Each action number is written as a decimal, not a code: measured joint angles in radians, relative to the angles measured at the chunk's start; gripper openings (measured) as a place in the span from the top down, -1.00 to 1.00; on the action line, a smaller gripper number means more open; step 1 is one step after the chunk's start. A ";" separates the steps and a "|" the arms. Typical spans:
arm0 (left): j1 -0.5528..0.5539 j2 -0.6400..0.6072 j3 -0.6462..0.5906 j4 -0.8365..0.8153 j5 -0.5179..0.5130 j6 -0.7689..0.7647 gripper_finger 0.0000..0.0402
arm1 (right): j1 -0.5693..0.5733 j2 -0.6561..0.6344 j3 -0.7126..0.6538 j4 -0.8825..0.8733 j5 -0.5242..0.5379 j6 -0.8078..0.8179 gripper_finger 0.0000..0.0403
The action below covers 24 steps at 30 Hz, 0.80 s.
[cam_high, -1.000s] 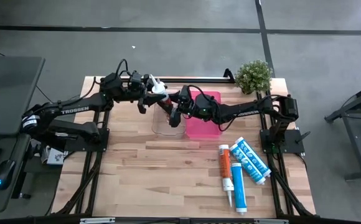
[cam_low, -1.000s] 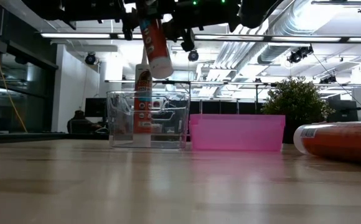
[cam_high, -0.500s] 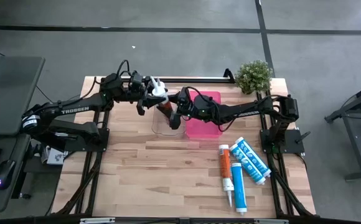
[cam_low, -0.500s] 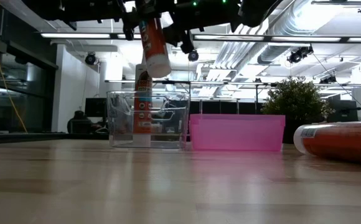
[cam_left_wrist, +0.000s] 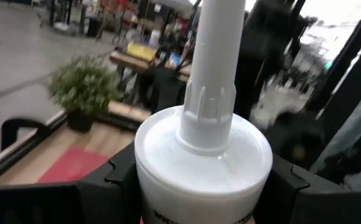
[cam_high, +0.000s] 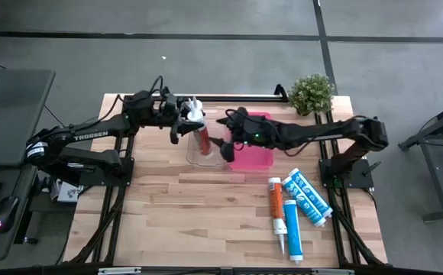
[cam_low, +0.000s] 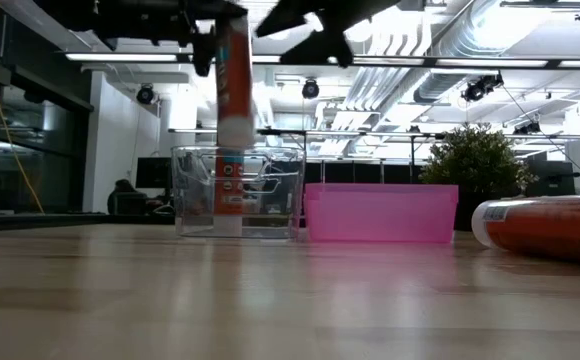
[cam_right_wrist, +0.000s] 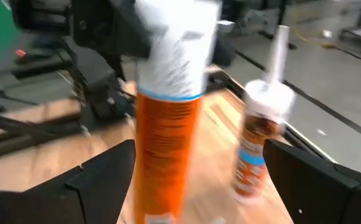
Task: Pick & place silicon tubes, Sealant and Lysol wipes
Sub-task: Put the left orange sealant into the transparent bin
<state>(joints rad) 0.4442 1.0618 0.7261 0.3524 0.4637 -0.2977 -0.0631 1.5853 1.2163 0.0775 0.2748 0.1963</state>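
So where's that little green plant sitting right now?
In the high view the potted plant stands at the table's far right corner, just beyond the pink bin; the low view shows it behind that bin's right end.

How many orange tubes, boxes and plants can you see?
Orange tubes: 3 (one in the left gripper, one standing in the clear box, one lying on the table)
Boxes: 2 (clear box, pink box)
Plants: 1
Total: 6
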 joint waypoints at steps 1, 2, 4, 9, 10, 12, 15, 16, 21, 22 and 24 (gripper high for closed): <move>0.000 0.000 0.000 -0.027 0.000 0.010 0.02 | 0.000 -0.018 0.000 -0.038 0.009 0.000 -0.72; 0.000 0.000 0.000 -0.051 -0.002 0.022 0.02 | 0.000 -0.035 0.000 -0.068 0.012 0.000 -0.72; 0.000 0.000 0.000 -0.083 -0.017 0.064 0.02 | 0.000 -0.065 0.000 -0.118 0.015 0.001 -0.73; 0.000 0.000 0.000 -0.094 -0.029 0.181 0.02 | 0.005 -0.104 0.000 -0.162 0.018 0.005 -0.73; 0.000 0.000 0.000 -0.095 -0.027 0.209 0.02 | 0.007 -0.106 0.000 -0.164 0.020 0.005 -0.73; 0.000 0.000 0.000 -0.104 -0.024 0.243 0.02 | 0.014 -0.107 0.000 -0.164 0.023 0.006 -0.73; 0.000 0.000 0.000 -0.150 -0.022 0.281 0.02 | 0.028 -0.107 0.000 -0.164 0.022 0.015 -0.73; 0.000 0.000 0.000 -0.172 -0.022 0.300 0.02 | 0.035 -0.107 0.000 -0.164 0.023 0.020 -0.73; 0.000 0.000 0.000 -0.229 -0.029 0.369 0.02 | 0.068 -0.107 0.000 -0.165 0.022 0.023 -0.73; 0.000 0.000 0.000 -0.234 -0.029 0.376 0.02 | 0.074 -0.107 0.000 -0.166 0.019 0.023 -0.73; 0.000 0.000 0.000 -0.234 -0.034 0.392 0.02 | 0.083 -0.107 0.000 -0.167 0.018 0.032 -0.73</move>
<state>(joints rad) 0.4442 1.0619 0.7261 0.1185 0.4295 0.0945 0.0200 1.4784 1.2163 -0.0891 0.2932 0.2279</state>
